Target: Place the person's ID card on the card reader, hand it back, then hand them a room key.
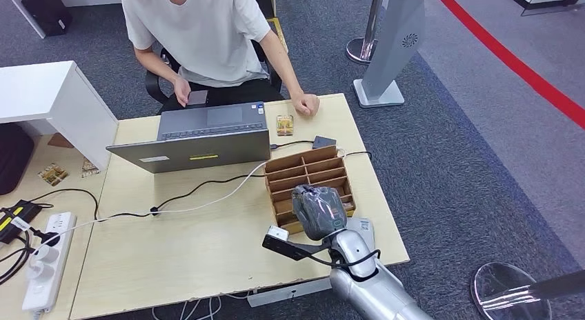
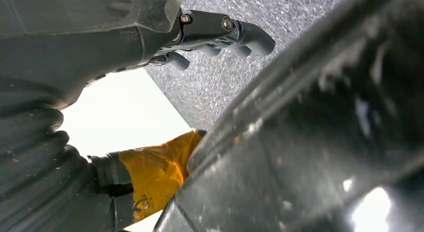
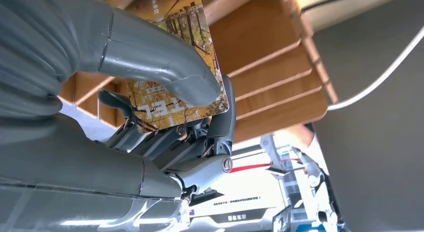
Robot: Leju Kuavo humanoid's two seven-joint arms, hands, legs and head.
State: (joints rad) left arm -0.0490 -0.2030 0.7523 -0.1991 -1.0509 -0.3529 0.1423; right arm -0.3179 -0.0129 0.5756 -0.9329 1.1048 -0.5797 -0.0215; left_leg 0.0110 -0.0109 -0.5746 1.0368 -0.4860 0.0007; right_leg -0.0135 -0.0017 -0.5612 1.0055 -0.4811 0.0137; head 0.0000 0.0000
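Right hand (image 1: 318, 211) over wooden rack (image 1: 308, 184), thumb pinching key card (image 3: 172, 67) against fingers. Judged: key pickup under way, handover left. Another card (image 1: 284, 124), likely ID, beyond rack by person's hand (image 1: 305, 103). Left hand (image 2: 220, 34): fingers curled, empty.

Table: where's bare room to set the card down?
Bare tabletop lies between the white cable and the near edge, left of the right hand. Crowded: the far side, with laptop, wooden rack, reader and the person's hand.
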